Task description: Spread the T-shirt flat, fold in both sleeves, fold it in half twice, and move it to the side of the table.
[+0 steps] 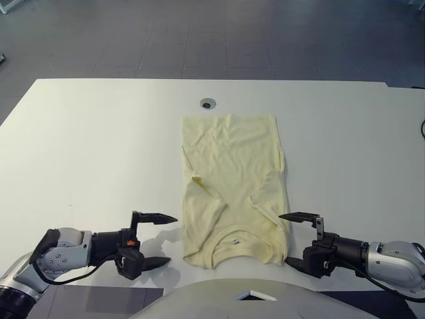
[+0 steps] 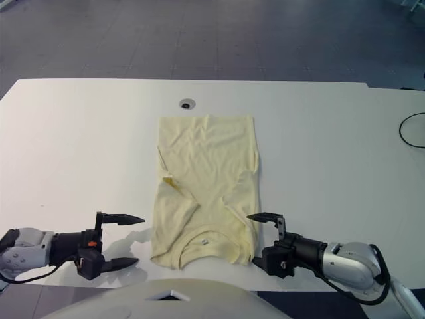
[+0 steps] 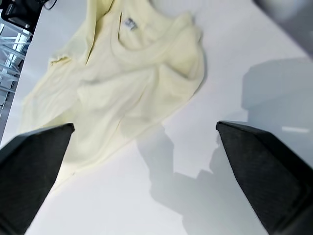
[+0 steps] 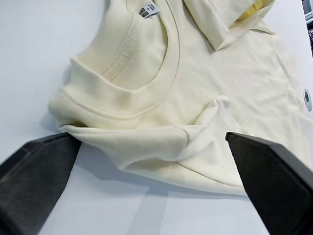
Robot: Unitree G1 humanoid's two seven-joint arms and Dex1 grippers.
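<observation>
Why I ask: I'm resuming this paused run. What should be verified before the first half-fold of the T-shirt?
1. Both sleeves of the T-shirt folded in: ok.
2. Left gripper open, beside the collar end, apart from the cloth: ok.
3. Right gripper open at the other shoulder corner: ok.
4. Right gripper reaching under the cloth edge: cannot tell.
5. Cloth smooth: not ok, creases across the body and bunched sleeve folds.
6. Cable hole beyond the hem, apart from the cloth: ok.

Lab-like hall: white table [image 1: 80, 133], grey tiled floor [image 1: 199, 33].
</observation>
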